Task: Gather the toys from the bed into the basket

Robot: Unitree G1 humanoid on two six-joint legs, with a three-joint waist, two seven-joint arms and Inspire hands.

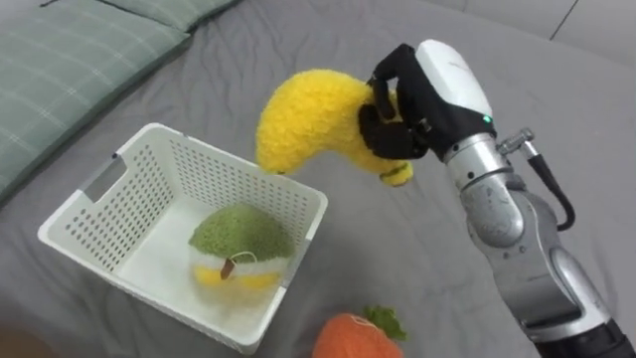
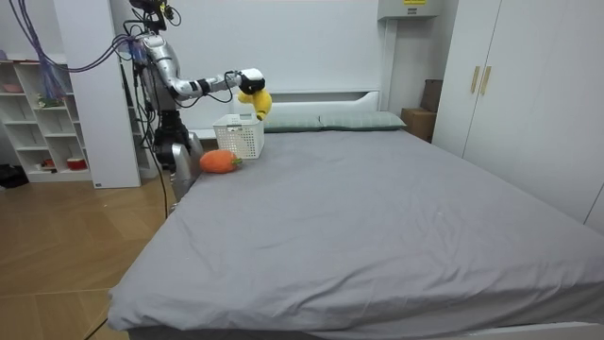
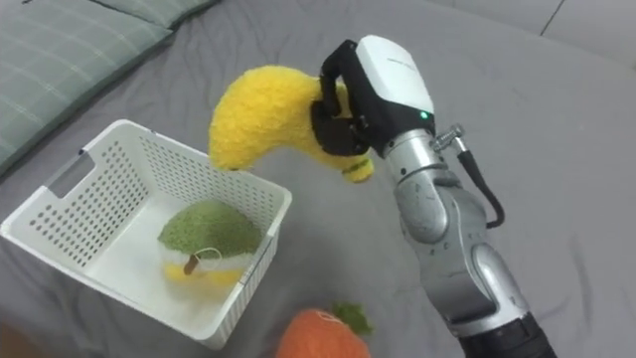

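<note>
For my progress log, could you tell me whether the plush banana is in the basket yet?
Out: the right hand holds the banana in the air above the basket rim.

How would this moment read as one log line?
right hand: shut on plush banana | position: above basket rim | basket: green plush inside

Right arm stretches forward, right hand (image 1: 429,91) clenched, wrist roughly level.

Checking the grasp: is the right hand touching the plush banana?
Touching. The left eye view shows the right hand with its fingers curled round the plush banana.
</note>
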